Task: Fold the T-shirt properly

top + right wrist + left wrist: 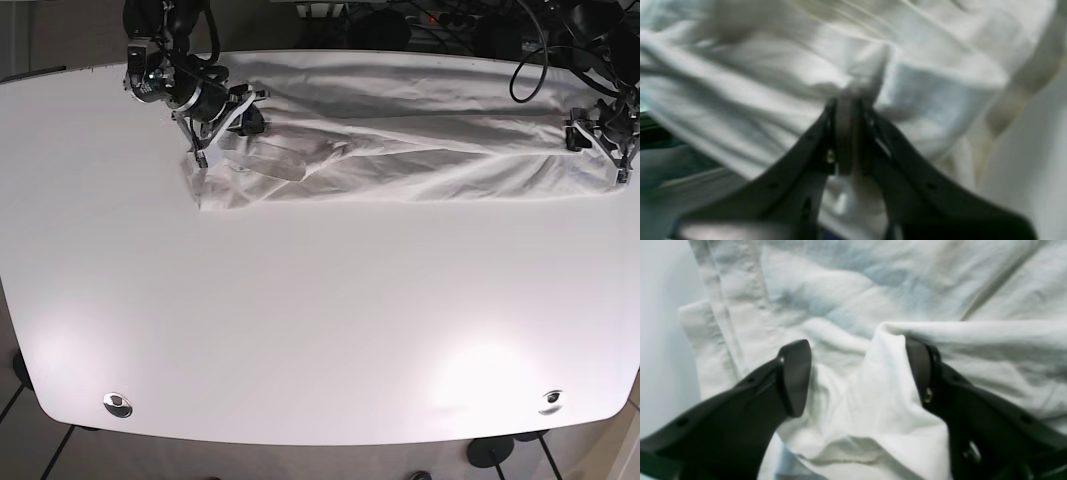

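Where the white counter (300, 340) meets its far edge, a white shirt (400, 150) stretched out long and narrow, wrinkled, lying across the back from one arm to the other. At the base view's left end, right hand (848, 100) pinched tight on a gather of shirt cloth, fingers (843, 133) pressed together with fabric bunched at the tips; blurred in the wrist view. At the base view's right end, left hand (857, 373) spread wide over the shirt, one finger (795, 376) bare above the cloth, the other half-draped by a raised fold (883, 380) standing between the two. Not pressed on that fold. Pale hem band (713, 323) beside the bare finger, at the cloth's edge, bare counter beyond. Two small round fittings (118, 403) near the counter's front corners
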Motion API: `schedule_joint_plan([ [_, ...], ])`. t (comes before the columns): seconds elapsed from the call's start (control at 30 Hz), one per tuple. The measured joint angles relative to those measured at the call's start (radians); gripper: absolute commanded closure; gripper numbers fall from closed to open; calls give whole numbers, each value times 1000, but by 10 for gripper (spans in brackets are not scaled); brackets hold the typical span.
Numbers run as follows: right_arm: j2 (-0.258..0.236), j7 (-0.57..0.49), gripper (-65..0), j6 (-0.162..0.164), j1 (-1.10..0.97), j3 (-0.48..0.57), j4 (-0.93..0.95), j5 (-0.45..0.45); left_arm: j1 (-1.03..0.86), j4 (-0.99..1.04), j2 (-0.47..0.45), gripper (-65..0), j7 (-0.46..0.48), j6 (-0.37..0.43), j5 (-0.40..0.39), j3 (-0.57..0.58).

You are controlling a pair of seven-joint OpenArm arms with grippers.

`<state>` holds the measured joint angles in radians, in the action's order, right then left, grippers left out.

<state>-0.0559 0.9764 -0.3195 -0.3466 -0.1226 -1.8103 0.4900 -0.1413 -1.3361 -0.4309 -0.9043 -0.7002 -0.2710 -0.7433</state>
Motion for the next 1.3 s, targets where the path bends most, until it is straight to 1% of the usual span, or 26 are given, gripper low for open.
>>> schedule_joint_plan([
  [0.07,6,-34,-41,-18,22,-14,43,-20,0,0,1,-365,0,0,1,0],
  [0.1,5,-63,-41,-21,34,-20,63,-20,0,0,1,-365,0,0,1,0],
  [0.13,2,-81,-41,-22,44,-24,85,-20,1,0,1,-365,0,0,1,0],
  [0.17,-7,-100,-41,-31,70,-24,121,-23,3,0,2,-365,-1,0,1,0],
  [0.2,-17,-106,-41,-44,90,-26,142,-24,6,0,0,-365,-1,0,1,11],
  [0.27,-27,-129,-41,-47,130,-75,184,-35,29,0,-5,-365,-1,1,2,87],
  [0.3,-38,-149,-41,-47,147,-99,209,-35,50,0,-8,-365,-1,2,2,129],
  [0.37,-78,-163,-41,-51,190,-118,254,-34,97,0,1,-369,5,3,2,203],
  [0.43,-118,-161,-41,-42,235,-123,289,-47,124,0,10,-372,7,1,-20,244],
  [0.5,-142,-159,-41,-35,249,-126,296,-68,143,0,19,-388,-10,-1,-18,260],
  [0.53,-142,-162,-41,-35,249,-126,296,-68,166,0,29,-431,-68,0,-22,257],
  [0.57,-142,-161,-41,-31,251,-126,295,-68,181,0,33,-453,-116,0,-61,240],
  [0.63,-145,-155,-41,-32,252,-124,295,-68,202,0,35,-469,-176,0,-182,171],
  [0.67,-144,-154,-40,-32,253,-124,295,-68,203,-3,21,-474,-208,0,-260,117],
  [0.73,-142,-154,-40,-28,252,-124,295,-69,199,-2,-14,-474,-261,0,-354,55],
  [0.8,-141,-156,-38,-71,252,-126,295,-80,176,36,-41,-474,-261,3,-472,-6],
  [0.83,-136,-156,-38,-84,252,-127,295,-81,158,94,-42,-474,-263,3,-484,-16],
  [0.87,-130,-158,-38,-85,252,-131,295,-86,149,144,-43,-474,-283,3,-478,-21],
  [0.9,-124,-160,-38,-85,251,-132,295,-87,141,222,-53,-474,-271,3,-477,-30],
  [0.93,-120,-161,-38,-85,252,-131,295,-88,142,264,-68,-474,-264,0,-497,-43],
  [0.97,-118,-162,-38,-85,251,-131,295,-87,145,277,-75,-474,-261,0,-490,-44],
  [1.03,-119,-162,-38,-89,252,-129,295,-87,139,282,-77,-474,-241,-1,-475,-43],
  [1.13,-118,-162,-38,-89,252,-126,295,-87,122,286,-77,-472,-180,-6,-467,-39],
  [1.17,-118,-162,-38,-89,252,-126,295,-87,118,285,-78,-471,-183,-6,-468,-39],
  [1.23,-118,-162,-38,-89,252,-126,295,-87,106,264,-80,-467,-234,-6,-488,-52],
  [1.3,-115,-162,-38,-89,251,-126,295,-87,63,198,-74,-469,-265,-3,-483,-93],
])
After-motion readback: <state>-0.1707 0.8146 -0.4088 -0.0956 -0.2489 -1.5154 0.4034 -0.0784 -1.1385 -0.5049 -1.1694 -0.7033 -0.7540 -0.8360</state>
